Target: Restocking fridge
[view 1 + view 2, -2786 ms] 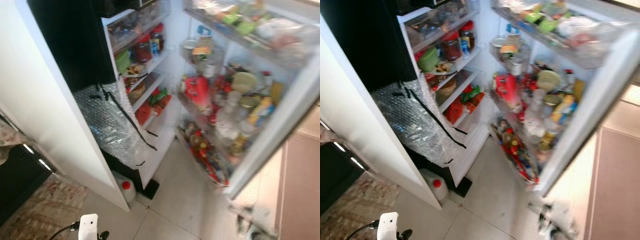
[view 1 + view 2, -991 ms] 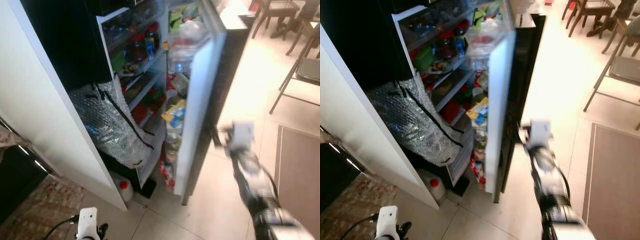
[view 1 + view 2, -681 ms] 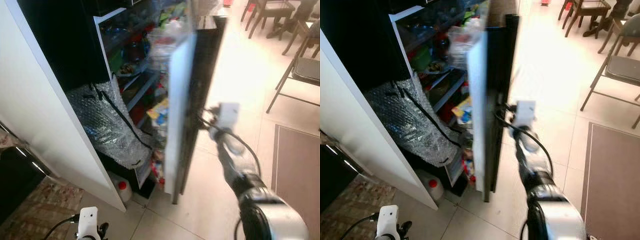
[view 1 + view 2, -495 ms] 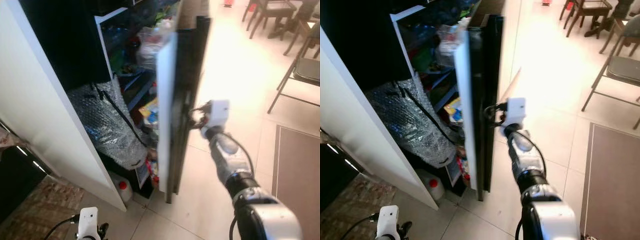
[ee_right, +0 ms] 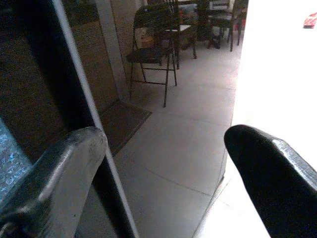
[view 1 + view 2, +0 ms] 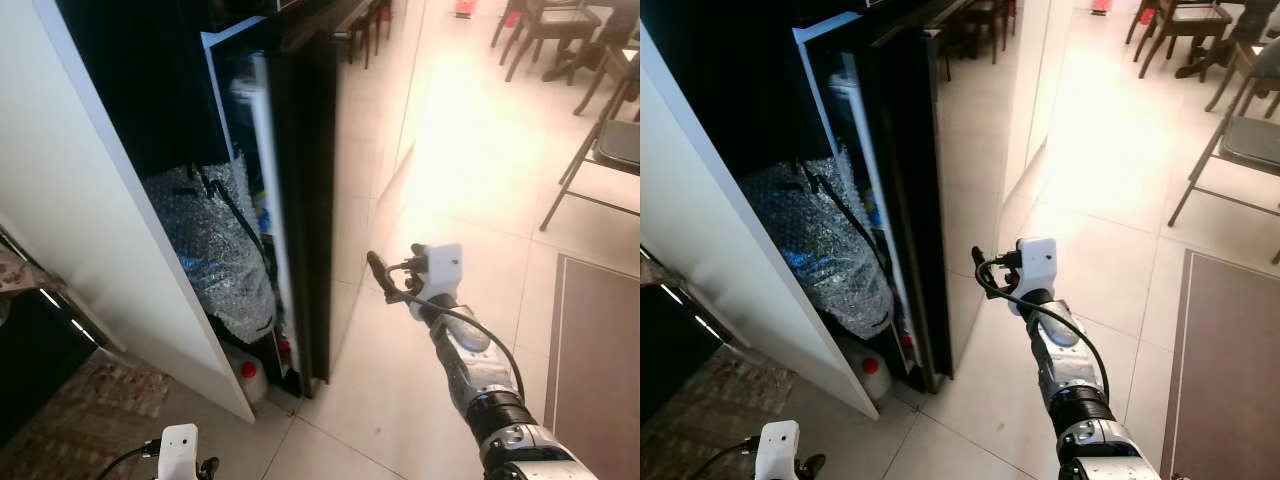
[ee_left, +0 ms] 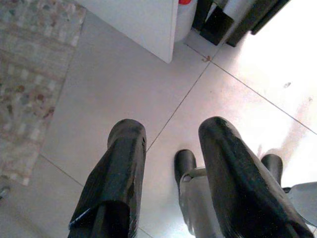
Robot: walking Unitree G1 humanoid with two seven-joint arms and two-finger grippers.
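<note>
Since half a second ago the black fridge door (image 6: 305,190) has swung further toward the cabinet and now stands almost closed, leaving a narrow gap along its white inner edge. Its glossy outer face mirrors the pale tiled floor (image 6: 470,170) and some chairs.

Through the gap, shelf contents are too dark and cut off to identify; a strip of lit interior and something blue can just be made out. A bundle of bubble wrap (image 6: 215,255) crossed by a black strap bulges out near the fridge's lower front corner. Below it a white jug with a red cap (image 6: 243,372) stands on the floor, partly hidden by a white panel (image 6: 110,220) that runs along the left edge of the scene.

The right arm reaches forward and upward from the lower right, elbow low, wrist raised. The right gripper (image 6: 385,278) hangs just beside the door's outer face, not clearly touching it, with its fingers spread apart and nothing between them.

The left gripper (image 7: 171,163) hangs idle, pointing down at the floor tiles near a patterned rug (image 7: 27,74), with its fingers apart and empty.

Chairs (image 6: 590,110) stand far off at the upper right, cropped by the frame.
</note>
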